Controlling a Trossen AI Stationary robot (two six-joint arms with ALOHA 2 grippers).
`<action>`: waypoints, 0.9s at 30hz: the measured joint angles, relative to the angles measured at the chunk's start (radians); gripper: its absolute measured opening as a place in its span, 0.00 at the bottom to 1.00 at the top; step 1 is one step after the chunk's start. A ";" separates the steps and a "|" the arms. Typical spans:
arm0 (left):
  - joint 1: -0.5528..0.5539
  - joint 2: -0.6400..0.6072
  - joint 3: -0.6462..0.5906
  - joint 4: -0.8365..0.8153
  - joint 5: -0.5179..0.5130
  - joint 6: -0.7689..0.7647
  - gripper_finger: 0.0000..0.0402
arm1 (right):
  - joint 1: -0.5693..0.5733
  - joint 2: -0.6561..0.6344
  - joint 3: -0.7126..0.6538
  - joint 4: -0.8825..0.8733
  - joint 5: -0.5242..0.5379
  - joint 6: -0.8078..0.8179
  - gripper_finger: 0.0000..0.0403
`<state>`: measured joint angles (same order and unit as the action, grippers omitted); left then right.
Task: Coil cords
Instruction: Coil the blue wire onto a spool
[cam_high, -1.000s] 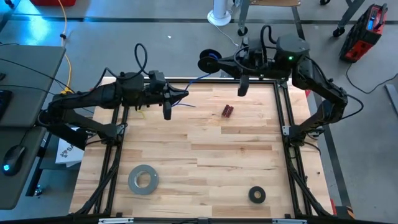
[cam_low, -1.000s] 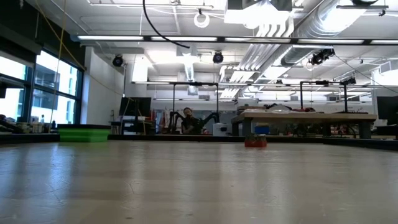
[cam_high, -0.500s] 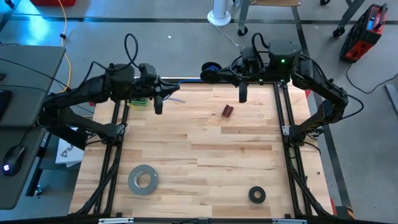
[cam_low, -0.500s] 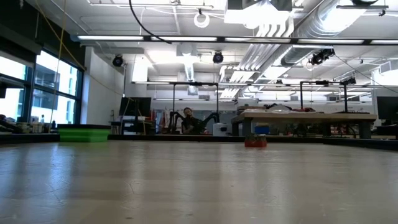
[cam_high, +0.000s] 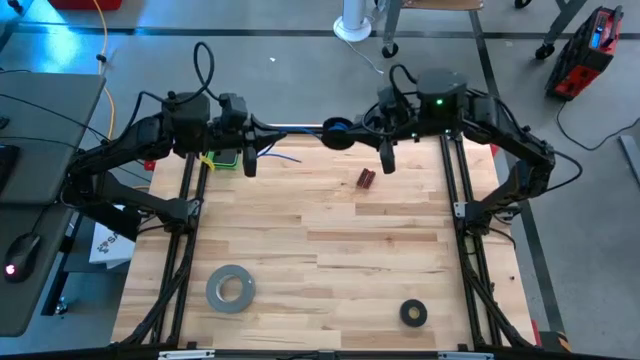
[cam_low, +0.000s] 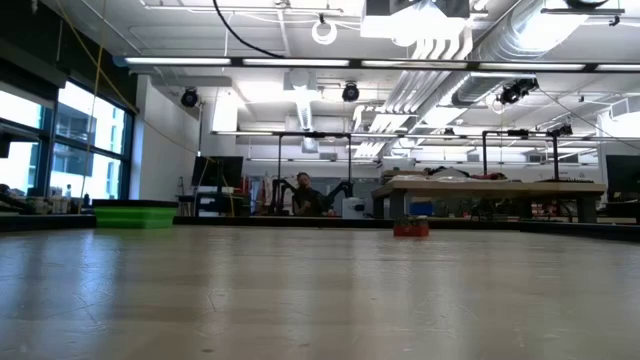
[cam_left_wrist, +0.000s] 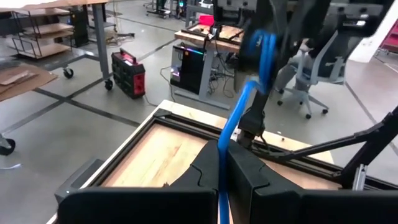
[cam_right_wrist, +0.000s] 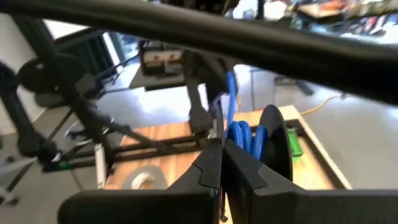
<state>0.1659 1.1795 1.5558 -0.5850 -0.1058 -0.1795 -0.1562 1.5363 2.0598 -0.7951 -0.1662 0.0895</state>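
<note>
As the right gripper has come down to about the height of the left one during the last second, the thin blue cable (cam_high: 300, 128) now runs nearly straight between them, above the far rail. The left gripper (cam_left_wrist: 222, 163) is clamped on this cable, which passes up between its two dark fingers. The right gripper (cam_right_wrist: 219, 163) is pressed together beside the blue loops wound on a black spool (cam_right_wrist: 273, 146) (so some coiling is already done, I judge). The light wooden table (cam_high: 330, 260) offers wide open room in the middle; a small red object (cam_high: 366, 178), a grey tape roll (cam_high: 230, 288) and a black tape ring (cam_high: 413, 313) lie well apart.
</note>
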 joint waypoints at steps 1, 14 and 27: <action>0.001 0.000 0.000 0.004 0.000 0.000 0.00 | 0.001 0.006 0.000 -0.006 -0.012 0.000 0.00; 0.057 0.001 0.063 -0.006 0.029 0.000 0.00 | 0.002 0.071 0.000 -0.093 -0.135 -0.009 0.00; 0.071 0.041 0.072 0.026 0.116 -0.002 0.00 | 0.018 0.135 0.000 -0.048 -0.186 -0.014 0.00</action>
<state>0.2367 1.2203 1.6279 -0.5589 0.0105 -0.1817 -0.1383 1.6708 2.0598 -0.8432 -0.3522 0.0759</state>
